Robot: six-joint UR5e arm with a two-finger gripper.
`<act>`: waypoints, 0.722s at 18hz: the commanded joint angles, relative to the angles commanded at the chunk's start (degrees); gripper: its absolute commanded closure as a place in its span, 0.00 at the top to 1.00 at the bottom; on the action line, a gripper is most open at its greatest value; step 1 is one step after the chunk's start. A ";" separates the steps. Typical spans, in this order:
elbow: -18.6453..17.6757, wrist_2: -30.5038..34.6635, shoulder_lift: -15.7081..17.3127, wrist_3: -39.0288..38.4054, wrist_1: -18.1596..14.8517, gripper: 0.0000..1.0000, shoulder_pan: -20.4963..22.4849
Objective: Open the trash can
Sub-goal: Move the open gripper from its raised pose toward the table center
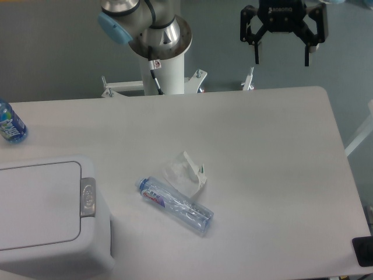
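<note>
The trash can [41, 213] is a large light grey bin at the table's front left. Its flat lid is down, and a small silver latch [87, 197] sits on its right edge. My gripper [282, 57] hangs high at the back right, above the table's far edge, far from the bin. Its two black fingers point down, spread apart, with nothing between them.
A clear plastic bottle [175, 205] lies on its side mid-table, with a crumpled clear wrapper [185, 173] touching it. A blue bottle [10, 123] stands at the left edge. The arm's white base [162, 64] stands behind the table.
</note>
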 joint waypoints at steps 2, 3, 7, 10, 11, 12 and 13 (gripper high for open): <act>-0.09 0.44 0.00 0.09 0.09 1.00 0.00; -0.09 0.79 0.00 0.00 0.00 1.00 -0.09; 0.09 0.70 -0.53 -2.97 0.00 1.00 -0.44; 0.00 0.79 -2.10 -7.20 3.50 1.00 -2.80; 0.00 1.14 -2.72 -8.34 4.65 1.00 -3.94; 0.00 1.66 -2.99 -9.83 4.83 1.00 -4.48; 0.00 2.19 -3.42 -11.50 4.83 1.00 -5.18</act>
